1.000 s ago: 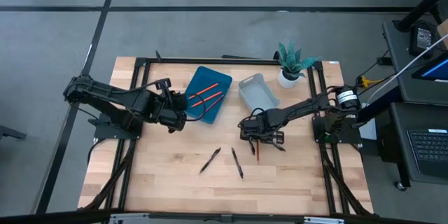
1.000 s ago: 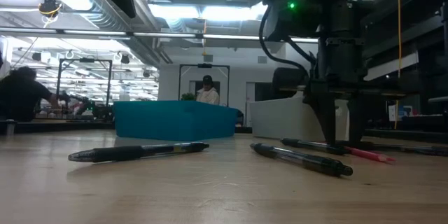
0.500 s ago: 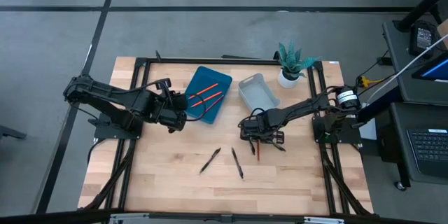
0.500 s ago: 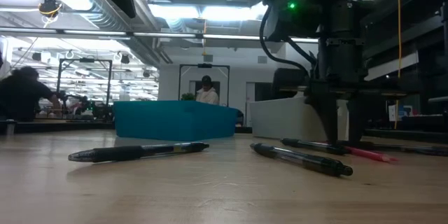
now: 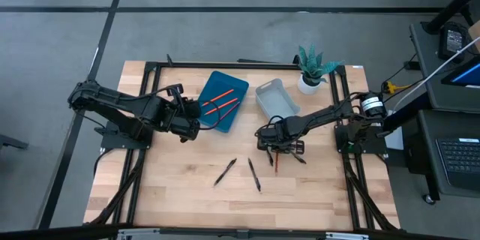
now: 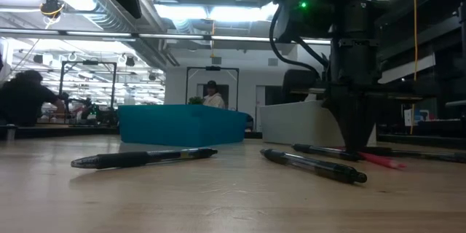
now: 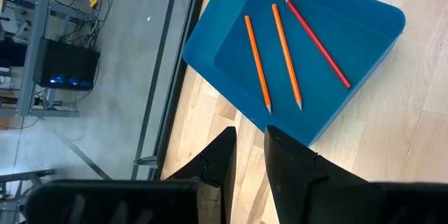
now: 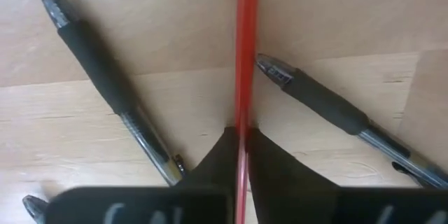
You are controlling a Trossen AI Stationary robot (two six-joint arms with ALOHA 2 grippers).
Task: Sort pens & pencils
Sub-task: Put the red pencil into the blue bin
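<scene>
The right pincer [image 8: 241, 140] is clamped on a red pencil [image 8: 245, 56] lying on the worktop [image 5: 180, 187] between two black pens [image 8: 98, 70]; the left pincer [image 7: 248, 147], slightly apart and empty, hovers beside the blue tray [image 7: 364, 21] holding three pencils

a lab: exposed ceiling ducts [image 6: 87, 0], equipment racks [image 7: 66, 63], people at benches.

No readable text, labels, brand marks or numbers anywhere. Nothing printed on the blue tray [image 5: 220, 100], the grey bin [image 5: 275, 98] or the pens [image 6: 143, 158]; no lettering can be made out on the equipment and far walls beyond the table.
</scene>
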